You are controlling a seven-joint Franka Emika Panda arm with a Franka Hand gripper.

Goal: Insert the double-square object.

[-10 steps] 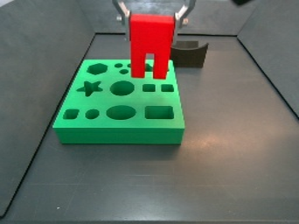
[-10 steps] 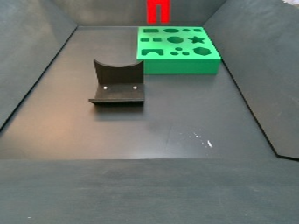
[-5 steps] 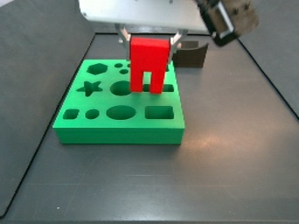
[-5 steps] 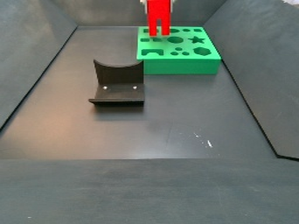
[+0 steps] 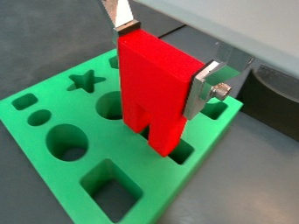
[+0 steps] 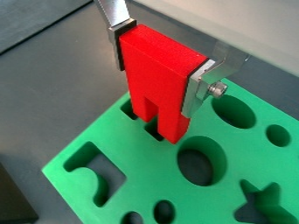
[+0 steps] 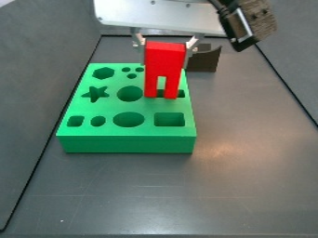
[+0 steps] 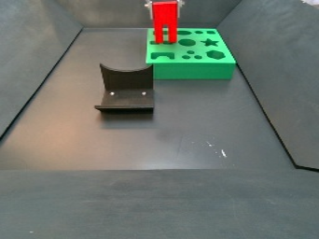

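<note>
The double-square object [image 7: 165, 67] is a bright red tall block with two square legs. My gripper [image 7: 165, 41] is shut on its upper body and holds it upright over the far right part of the green board [image 7: 125, 139]. Both wrist views show the silver fingers [image 5: 205, 84] [image 6: 201, 86] clamped on the block's [image 5: 155, 92] [image 6: 158, 87] sides. Its leg ends are just above the board, to the side of two small square holes near the board's edge [image 6: 82, 149], and still outside them. In a side view the block [image 8: 163, 21] is above the board's [image 8: 193, 73] left end.
The board has several other cut-outs: star, circles, oval, hexagon and rectangle [image 7: 170, 119]. A dark grey curved block [image 8: 125, 89] stands on the dark floor away from the board; it also shows behind the board [image 7: 206, 58]. Sloped dark walls enclose the floor.
My gripper has come down with the red block. Its legs were well above the board one second ago and are now close above it, not yet in its square holes.
</note>
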